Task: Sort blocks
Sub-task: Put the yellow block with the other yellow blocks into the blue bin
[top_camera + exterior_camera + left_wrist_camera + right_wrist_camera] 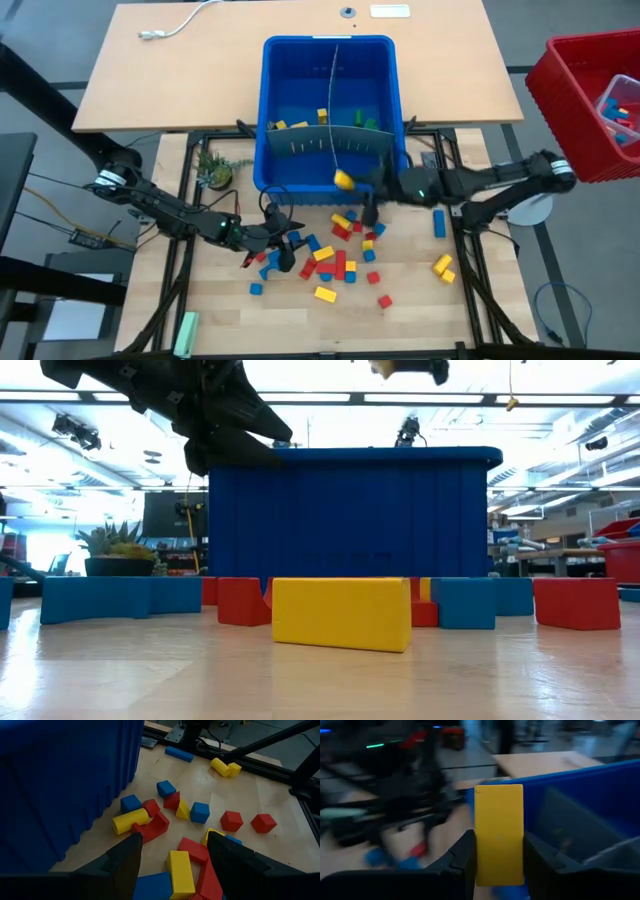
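From above, the right gripper (347, 181) hangs at the near wall of the blue bin (272, 120), clenched on a yellow block (343, 180). The left gripper (283, 238) sits over the near-left part of the scattered blocks (338, 255) on the wooden table (420, 300), fingers spread, nothing in them.

At table height, a yellow brick (342, 613) lies closest, with red and blue ones beside it, all in front of the bin.

Through the left wrist camera, the spread fingers (125, 862) frame a yellow brick and red pieces on the table beside the bin wall.

On the right wrist camera, the yellow block stands upright, pinched between both fingers (464, 857), next to the bin's rim.
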`<state>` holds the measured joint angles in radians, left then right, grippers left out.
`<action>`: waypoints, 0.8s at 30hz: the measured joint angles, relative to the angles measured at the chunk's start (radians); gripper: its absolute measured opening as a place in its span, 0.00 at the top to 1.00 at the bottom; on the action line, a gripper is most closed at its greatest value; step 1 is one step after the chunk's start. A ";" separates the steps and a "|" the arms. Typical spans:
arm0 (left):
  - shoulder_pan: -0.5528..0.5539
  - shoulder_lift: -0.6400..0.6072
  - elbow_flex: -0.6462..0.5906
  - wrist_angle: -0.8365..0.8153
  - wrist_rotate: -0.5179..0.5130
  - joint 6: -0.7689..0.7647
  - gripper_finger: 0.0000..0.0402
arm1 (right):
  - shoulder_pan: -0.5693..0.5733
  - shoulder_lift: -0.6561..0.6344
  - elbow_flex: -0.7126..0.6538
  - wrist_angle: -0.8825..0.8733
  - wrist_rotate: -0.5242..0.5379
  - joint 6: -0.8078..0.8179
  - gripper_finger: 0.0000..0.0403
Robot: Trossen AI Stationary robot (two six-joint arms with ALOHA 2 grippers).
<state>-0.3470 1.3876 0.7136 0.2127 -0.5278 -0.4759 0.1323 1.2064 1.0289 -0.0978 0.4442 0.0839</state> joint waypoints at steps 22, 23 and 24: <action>0.000 0.000 0.000 0.003 0.000 0.000 0.42 | -0.604 0.527 0.448 0.078 -0.240 -0.148 0.71; 0.000 0.000 0.000 0.002 0.000 0.000 0.42 | -0.617 0.550 0.469 0.078 -0.240 -0.148 0.71; 0.000 0.000 0.000 0.003 -0.001 0.000 0.42 | -0.629 0.569 0.489 0.079 -0.241 -0.145 0.71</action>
<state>-0.3470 1.3876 0.7136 0.2158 -0.5286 -0.4762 -0.4965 1.7753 1.5176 -0.0191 0.2036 -0.0611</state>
